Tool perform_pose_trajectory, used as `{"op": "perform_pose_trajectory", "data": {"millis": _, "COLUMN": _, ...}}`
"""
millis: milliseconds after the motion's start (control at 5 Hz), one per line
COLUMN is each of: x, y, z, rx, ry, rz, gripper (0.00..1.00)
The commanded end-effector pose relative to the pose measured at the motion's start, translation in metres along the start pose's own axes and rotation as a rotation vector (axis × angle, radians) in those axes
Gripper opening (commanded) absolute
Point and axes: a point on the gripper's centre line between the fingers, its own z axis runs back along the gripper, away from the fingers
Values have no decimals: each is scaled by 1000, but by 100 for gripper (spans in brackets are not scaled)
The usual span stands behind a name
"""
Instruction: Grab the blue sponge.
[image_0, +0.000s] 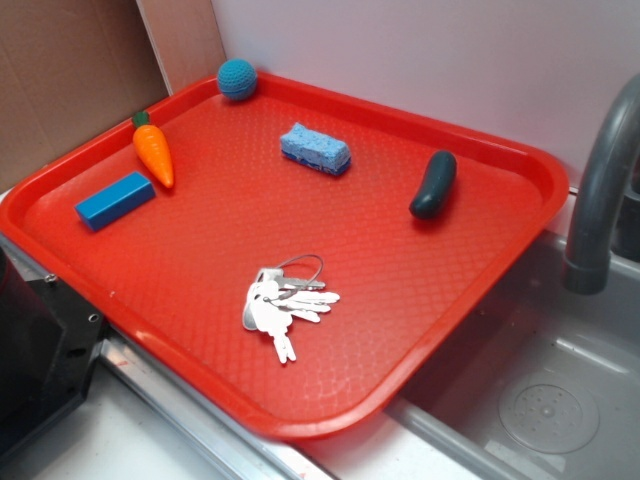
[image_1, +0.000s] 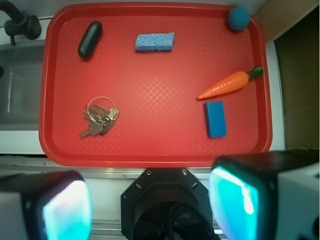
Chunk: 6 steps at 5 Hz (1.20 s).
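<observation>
A: Red tray (image_0: 480, 300) sits beside a grey sink (image_0: 560, 400), faucet (image_0: 600, 190) at its right. Where is the blue sponge (image_0: 316, 148)?

B: On the tray, near the far edge, roughly midway along it. Lies flat, light porous top, darker blue layer beneath. Nothing touches it.

A: Neighbours?

B: Teal crocheted ball (image_0: 237, 78) in the far left corner, well apart from the sponge. Dark oblong piece (image_0: 433, 184) toward the far right corner, to the sponge's right. Toy carrot (image_0: 154, 153) near the left edge, green top pointing to the far side; glossy blue block (image_0: 115, 200) just beside it, closer to the near left corner. I cannot tell whether carrot and block touch.

A: Centre of the tray?

B: Bunch of keys (image_0: 282, 305) on a ring, toward the near edge, apart from everything else.

A: Gripper (image_1: 150, 205)?

B: Wrist view only. Two fingers (image_1: 65, 210) show at the bottom of the frame, blurred, pads glowing cyan. They stand wide apart, nothing between them. Gripper hangs outside the tray's near edge, high above it, well away from the sponge, which sits across the tray near the opposite edge in that view.

A: Contact with anything?

B: None visible.
</observation>
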Motion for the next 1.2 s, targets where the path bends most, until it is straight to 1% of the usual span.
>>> {"op": "perform_pose_trajectory", "data": {"millis": 0, "x": 0, "y": 0, "z": 0, "rx": 0, "ry": 0, "rz": 0, "gripper": 100}}
{"op": "perform_pose_trajectory", "data": {"millis": 200, "x": 0, "y": 1, "z": -9, "rx": 7, "ry": -4, "rz": -27, "gripper": 100}}
{"op": "perform_pose_trajectory", "data": {"millis": 400, "x": 41, "y": -1, "z": -14, "rx": -23, "ry": -7, "rz": 32, "gripper": 100}}
{"op": "perform_pose_trajectory", "data": {"millis": 600, "x": 90, "y": 3, "z": -23, "rx": -14, "ry": 2, "rz": 84, "gripper": 100}}
{"op": "perform_pose_trajectory", "data": {"millis": 800, "x": 139, "y": 5, "z": -40, "rx": 35, "ry": 38, "rz": 63, "gripper": 100}}
{"op": "perform_pose_trajectory", "data": {"millis": 1000, "x": 184, "y": 10, "z": -76, "rx": -70, "ry": 262, "rz": -161, "gripper": 100}}
